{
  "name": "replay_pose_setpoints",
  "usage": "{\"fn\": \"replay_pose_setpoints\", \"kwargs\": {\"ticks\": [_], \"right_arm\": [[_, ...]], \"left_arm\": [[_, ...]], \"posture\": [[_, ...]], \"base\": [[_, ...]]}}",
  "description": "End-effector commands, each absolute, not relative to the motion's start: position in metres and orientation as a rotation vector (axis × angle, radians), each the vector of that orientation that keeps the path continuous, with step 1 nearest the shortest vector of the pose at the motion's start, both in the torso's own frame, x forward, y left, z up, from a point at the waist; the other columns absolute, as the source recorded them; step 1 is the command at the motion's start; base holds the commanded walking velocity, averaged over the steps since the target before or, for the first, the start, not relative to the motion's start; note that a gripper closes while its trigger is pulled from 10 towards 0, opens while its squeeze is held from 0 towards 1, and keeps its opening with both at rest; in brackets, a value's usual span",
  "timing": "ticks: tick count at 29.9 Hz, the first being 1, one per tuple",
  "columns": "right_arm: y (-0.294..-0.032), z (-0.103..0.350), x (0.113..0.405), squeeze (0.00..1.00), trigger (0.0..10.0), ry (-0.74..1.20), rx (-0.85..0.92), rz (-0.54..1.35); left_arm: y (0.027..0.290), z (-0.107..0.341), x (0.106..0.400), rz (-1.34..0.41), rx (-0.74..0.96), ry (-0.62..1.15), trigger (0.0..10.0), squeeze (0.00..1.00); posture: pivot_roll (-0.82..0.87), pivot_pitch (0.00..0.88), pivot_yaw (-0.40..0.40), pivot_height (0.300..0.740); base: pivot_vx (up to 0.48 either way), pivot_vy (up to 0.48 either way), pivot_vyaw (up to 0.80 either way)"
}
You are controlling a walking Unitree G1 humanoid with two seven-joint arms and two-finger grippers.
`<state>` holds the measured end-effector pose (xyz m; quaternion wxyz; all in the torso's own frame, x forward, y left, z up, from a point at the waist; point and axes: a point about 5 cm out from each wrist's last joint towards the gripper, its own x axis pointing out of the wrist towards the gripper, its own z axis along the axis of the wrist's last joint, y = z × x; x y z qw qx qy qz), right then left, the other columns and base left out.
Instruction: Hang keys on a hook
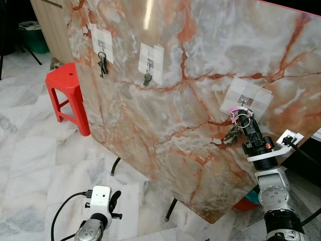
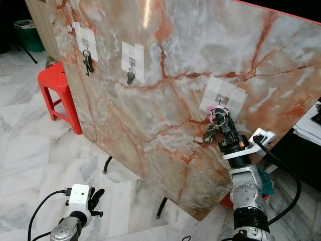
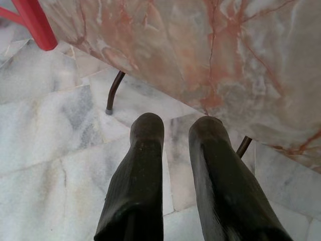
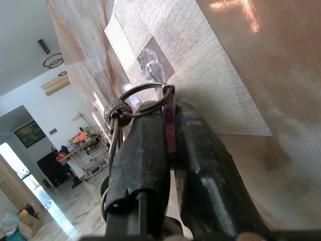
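A tilted marble board [image 1: 190, 100] carries three hooks on white patches. My right gripper [image 1: 246, 119] is raised to the rightmost hook [image 1: 245, 102] and is shut on a key bunch [image 1: 232, 133] with a pink tag and a metal ring [image 4: 145, 93]. In the right wrist view the ring sits just below the clear hook [image 4: 150, 64], the pink tag pinched between my fingers [image 4: 143, 150]. The keys dangle against the board below the ring. My left gripper [image 3: 173, 130] hangs low over the floor, fingers a little apart, holding nothing.
Two other hooks hold keys: a bunch [image 1: 102, 64] at the left and one [image 1: 147, 78] in the middle. A red stool [image 1: 67, 95] stands left of the board. Thin metal legs [image 1: 170, 208] prop the board on the marble floor. A power cable [image 2: 281, 165] runs at my right.
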<state>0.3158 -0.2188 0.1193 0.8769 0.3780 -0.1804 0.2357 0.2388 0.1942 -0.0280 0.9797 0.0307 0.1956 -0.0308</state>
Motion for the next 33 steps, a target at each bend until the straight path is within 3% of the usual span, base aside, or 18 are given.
{"fn": "replay_pose_setpoints", "kwargs": {"ticks": [1, 2, 3, 33], "right_arm": [[-0.228, 0.120, 0.316, 0.00, 10.0, -0.381, 0.775, 0.466], [-0.228, 0.121, 0.316, 0.26, 10.0, -0.383, 0.776, 0.466], [-0.228, 0.121, 0.316, 1.00, 10.0, -0.384, 0.777, 0.465], [-0.240, 0.112, 0.307, 1.00, 10.0, -0.348, 0.740, 0.441]], "left_arm": [[0.193, -0.032, 0.234, -0.063, 0.063, 0.409, 10.0, 0.00], [0.193, -0.032, 0.234, -0.063, 0.063, 0.410, 10.0, 0.00], [0.193, -0.032, 0.234, -0.063, 0.063, 0.410, 10.0, 0.00], [0.193, -0.032, 0.233, -0.062, 0.063, 0.411, 10.0, 0.00]], "posture": [[0.07, 0.071, -0.101, 0.740], [0.07, 0.072, -0.102, 0.740], [0.07, 0.072, -0.102, 0.740], [0.07, 0.077, -0.102, 0.740]], "base": [[0.000, 0.000, 0.00], [0.000, 0.000, 0.00], [0.000, 0.000, 0.00], [0.000, 0.000, 0.00]]}}
